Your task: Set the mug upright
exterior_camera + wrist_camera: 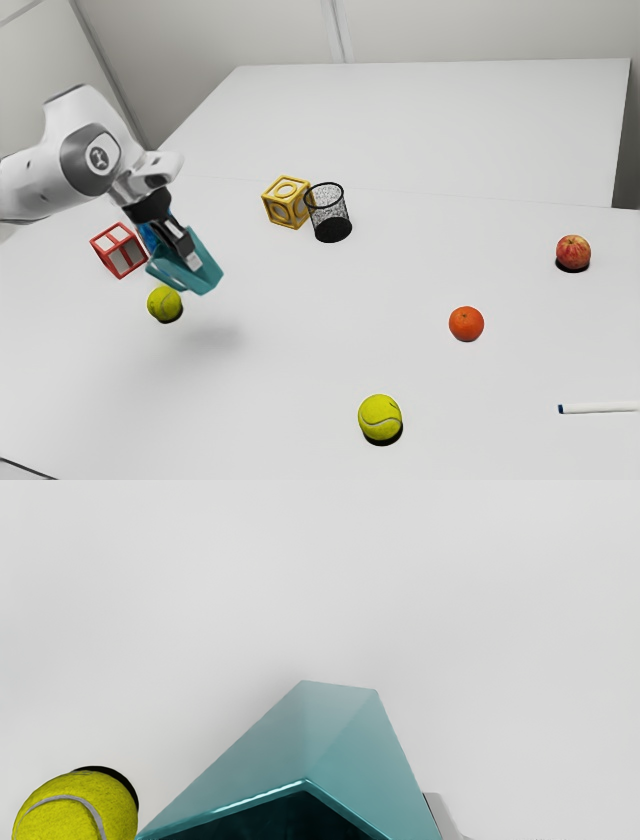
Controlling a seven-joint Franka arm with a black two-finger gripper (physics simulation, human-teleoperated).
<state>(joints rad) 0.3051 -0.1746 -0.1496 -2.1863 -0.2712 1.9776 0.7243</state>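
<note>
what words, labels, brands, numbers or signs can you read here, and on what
No word, brand or number is readable.
Arm: a round emblem, too small to make out.
Tennis ball in the wrist view: a dark mark, too faint to read.
Yellow cube: ring shapes; I cannot tell whether they are letters.

Behind the wire cup (333, 229), the white table (440, 130) gives a wide free passage; on its exterior view's right the way is also free, until the apple (573, 251) well apart; on its exterior view's left the yellow block (282, 210) stands close and closes that side; farther that way, the raised teal mug (205, 264), the red block (121, 253) and a tennis ball (164, 302) make a crowded place; directly before the cup there is open room, bounded farther forward by the orange (466, 323) and another tennis ball (380, 416).
</note>
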